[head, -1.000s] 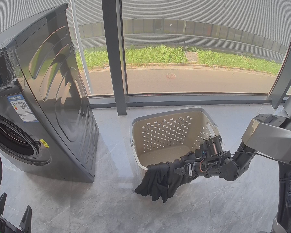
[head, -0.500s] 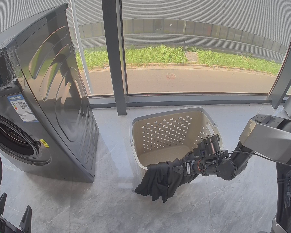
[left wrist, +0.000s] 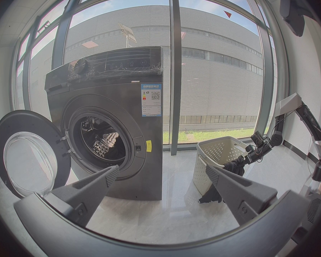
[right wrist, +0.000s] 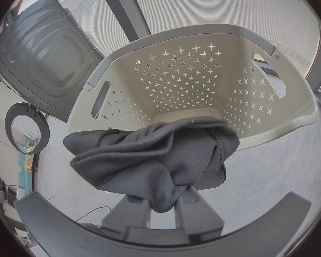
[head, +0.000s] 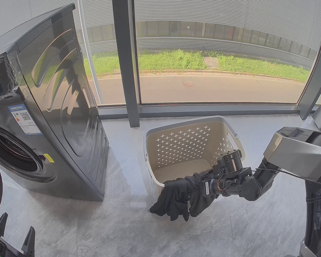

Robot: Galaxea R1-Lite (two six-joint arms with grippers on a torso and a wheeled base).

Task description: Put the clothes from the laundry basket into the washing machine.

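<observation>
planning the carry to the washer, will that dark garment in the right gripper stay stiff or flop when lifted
Likely floppy: the dark garment sags in folds over the laundry basket rim from the right gripper. Probably light, though the pinch holds only part of the bunch. Its hanging end may snag the rim, so lift high.

The washing machine (head: 60,100) had a dark grey metal shell with a smooth, glossy sheen. Its control panel lay under crinkled clear film (left wrist: 114,66), and the door (left wrist: 28,161) held a clear glass bowl. The laundry basket (head: 189,143) was matt beige plastic, pierced with stars and rimmed in grey. The garment (right wrist: 149,157) was dark grey cloth, soft and matt. The floor (head: 114,229) looked like polished pale stone.
</observation>
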